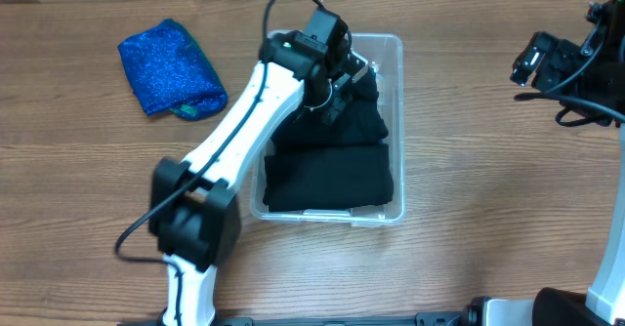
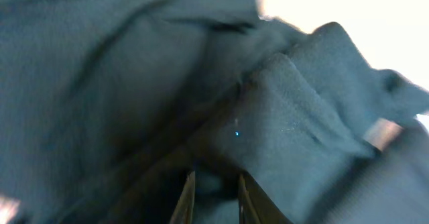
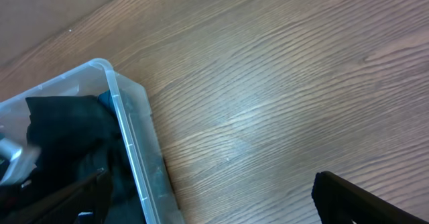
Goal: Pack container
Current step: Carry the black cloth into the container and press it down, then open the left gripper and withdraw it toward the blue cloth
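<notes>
The clear container (image 1: 400, 141) stands mid-table and holds black garments. One folded black garment (image 1: 327, 180) lies flat in its near half. A second, rumpled black garment (image 1: 369, 119) fills the far half. My left gripper (image 1: 337, 84) reaches down into the far half. In the left wrist view its fingers (image 2: 216, 200) are nearly together, with dark cloth (image 2: 288, 117) below them. My right gripper (image 1: 525, 67) is open and empty, over bare table to the right of the container. In the right wrist view its fingers (image 3: 208, 197) are spread wide beside the container's corner (image 3: 131, 137).
A blue sparkly garment (image 1: 171, 67) lies on the wooden table (image 1: 488, 170) at the far left, apart from the container. The left arm stretches from the front edge across the container's left side.
</notes>
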Available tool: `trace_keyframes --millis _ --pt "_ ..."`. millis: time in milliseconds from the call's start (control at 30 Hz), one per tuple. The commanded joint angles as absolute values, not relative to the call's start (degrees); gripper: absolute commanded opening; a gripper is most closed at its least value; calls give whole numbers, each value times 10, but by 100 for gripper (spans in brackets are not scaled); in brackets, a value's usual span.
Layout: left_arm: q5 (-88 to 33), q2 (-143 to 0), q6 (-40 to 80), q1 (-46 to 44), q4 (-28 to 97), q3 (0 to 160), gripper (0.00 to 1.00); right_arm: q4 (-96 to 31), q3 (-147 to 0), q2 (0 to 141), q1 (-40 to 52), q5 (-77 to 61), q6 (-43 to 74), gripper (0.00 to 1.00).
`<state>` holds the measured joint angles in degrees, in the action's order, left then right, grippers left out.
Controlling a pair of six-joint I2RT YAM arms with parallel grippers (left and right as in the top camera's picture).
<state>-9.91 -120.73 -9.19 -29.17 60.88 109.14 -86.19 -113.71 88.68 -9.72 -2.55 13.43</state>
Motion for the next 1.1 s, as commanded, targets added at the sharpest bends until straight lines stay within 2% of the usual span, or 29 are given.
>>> trace_keyframes --millis 0,67,133,300,433,467,500,533,600,733,1067 --pt "-58 -1267 -57 -279 586 1084 20 -863 -1136 888 -98 -20 131 100" --pt "-60 -1280 -45 -274 589 1084 17 -865 -1136 888 -98 -20 131 100" --pt "-60 -1281 -45 -272 594 1085 18 -865 -1136 888 -98 -20 131 100" --pt "-64 -1249 -63 -272 634 1128 39 -864 -1136 888 -98 -20 131 100" --pt "-52 -1191 -64 -273 670 1192 52 -865 -1136 888 -98 -20 131 100" --pt "-41 -1172 -64 -273 676 1206 60 -864 -1136 888 -98 -20 131 100" --pt "-27 -1153 -64 -273 684 1218 74 -864 -1136 888 -98 -20 131 100" --pt "-10 -1135 -61 -271 689 1227 100 -864 -1136 888 -98 -20 131 100" --pt "19 -1093 -37 -260 693 1235 100 -863 -1136 888 -98 -20 131 100" --pt "-1 -1037 -8 -196 708 1235 100 -863 -1136 888 -98 -20 131 100" --pt "-257 -1069 -7 135 698 1187 100 -863 -1136 888 -98 -20 131 100"
